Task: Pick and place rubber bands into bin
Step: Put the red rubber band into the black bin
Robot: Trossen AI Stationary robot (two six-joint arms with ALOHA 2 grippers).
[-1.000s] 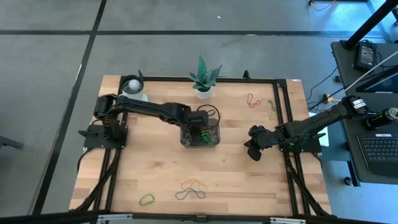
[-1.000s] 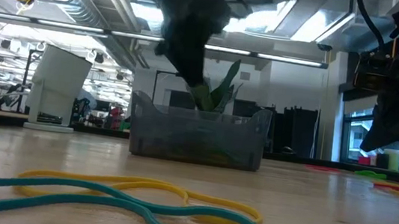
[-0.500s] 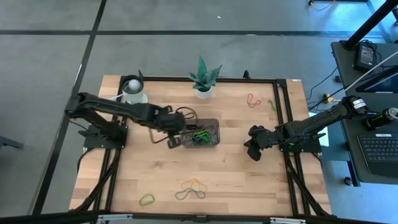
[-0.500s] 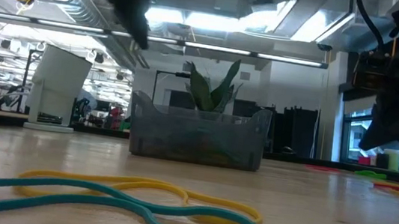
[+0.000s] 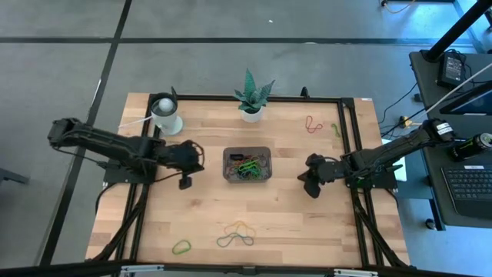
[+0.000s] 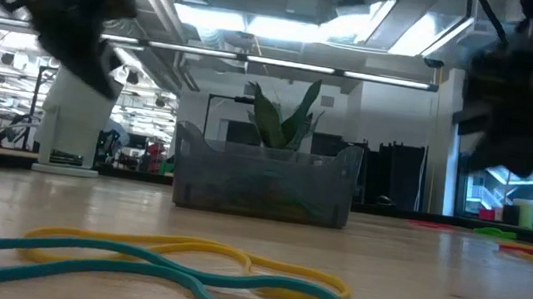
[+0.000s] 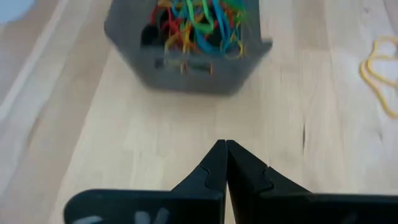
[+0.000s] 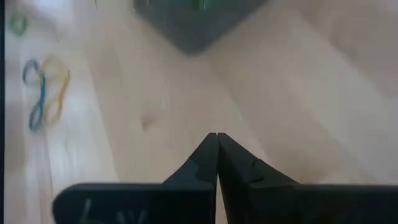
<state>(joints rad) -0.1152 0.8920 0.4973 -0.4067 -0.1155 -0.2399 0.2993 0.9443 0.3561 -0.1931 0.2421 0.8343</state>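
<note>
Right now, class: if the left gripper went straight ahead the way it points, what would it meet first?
Probably the bin: the shut left gripper points across bare table at its near wall, though depth is unclear.

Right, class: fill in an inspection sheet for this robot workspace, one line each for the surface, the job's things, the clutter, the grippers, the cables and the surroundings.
Surface: wooden table inside a black frame.
Job's things: bin at mid-table holds a heap of coloured rubber bands; loose bands lie near the front edge, one green loop beside them, and more at the far right.
Clutter: potted plant and white cup at the far edge.
Grippers: left gripper shut and empty, left of the bin; right gripper shut and empty, right of the bin.
Cables: some on the floor right of the table.
Surroundings: grey floor; desk with keyboard at right.
</note>
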